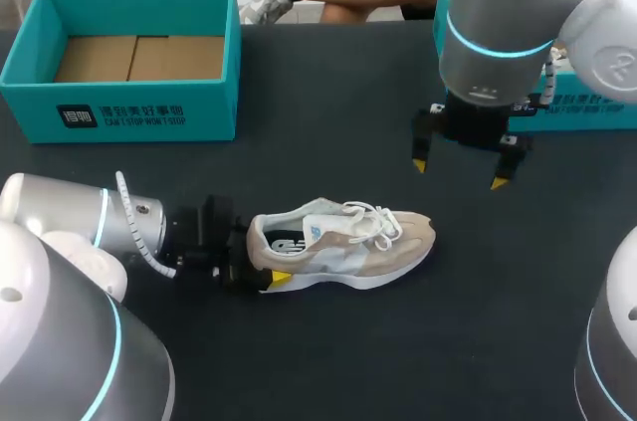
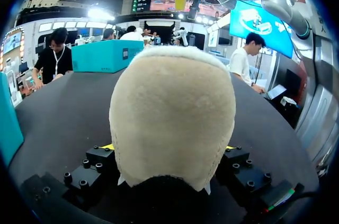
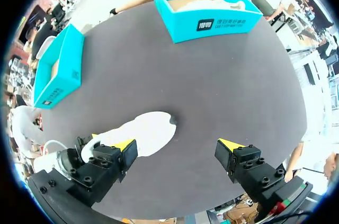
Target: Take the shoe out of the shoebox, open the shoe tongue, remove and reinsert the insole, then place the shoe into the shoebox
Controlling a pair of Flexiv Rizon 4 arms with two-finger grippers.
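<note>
A beige and white sneaker [image 1: 343,247] stands upright on the dark table, toe pointing right, white laces loose on top. My left gripper [image 1: 261,254] is shut on its heel, one finger on each side. In the left wrist view the fuzzy heel [image 2: 172,118] fills the space between the fingers, whose yellow tips barely show. My right gripper [image 1: 458,172] hangs open above the table, behind and to the right of the toe, with nothing in it. The right wrist view looks down on the sneaker [image 3: 145,131], which lies below and beside the open right gripper [image 3: 177,144].
An open teal shoebox [image 1: 119,93] with a cardboard floor stands at the back left, also seen in the right wrist view [image 3: 58,70]. A second teal shoebox [image 1: 587,107] sits at the back right behind my right arm, holding pale contents [image 3: 212,23].
</note>
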